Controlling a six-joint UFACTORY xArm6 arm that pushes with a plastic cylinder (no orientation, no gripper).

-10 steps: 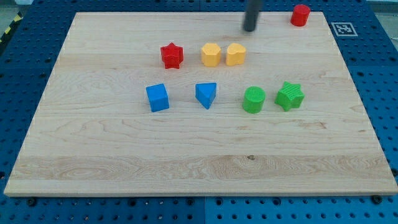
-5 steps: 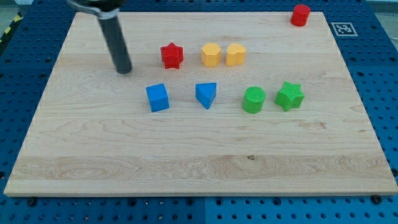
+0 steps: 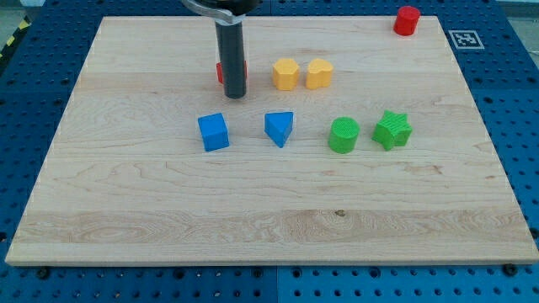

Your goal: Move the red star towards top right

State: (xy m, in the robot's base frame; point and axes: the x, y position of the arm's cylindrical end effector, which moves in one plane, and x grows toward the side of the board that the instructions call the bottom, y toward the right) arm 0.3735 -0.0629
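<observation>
My tip (image 3: 234, 94) rests on the wooden bench (image 3: 126, 210) just at the lower edge of the red star (image 3: 220, 72), and the dark rod rising from it covers most of that block, so only red slivers show at either side of the rod; the star sits in the upper middle of the bench, left of centre; there are no fingers on this arm (it ends in the plain rod), so nothing is pinched or spread. To the view's right of the star stand two yellow blocks (image 3: 286, 74) and (image 3: 318, 74), close beside each other, their exact shapes hard to make out; below the tip, toward the view's bottom, lies a blue cube (image 3: 213, 132), and to its right a blue wedge-shaped block (image 3: 280, 128); farther right come a green cylinder (image 3: 344, 135) and a green star (image 3: 392, 130), just beside one another; a red cylinder (image 3: 408, 20) stands alone at the bench's top right corner, well apart from the rest.
</observation>
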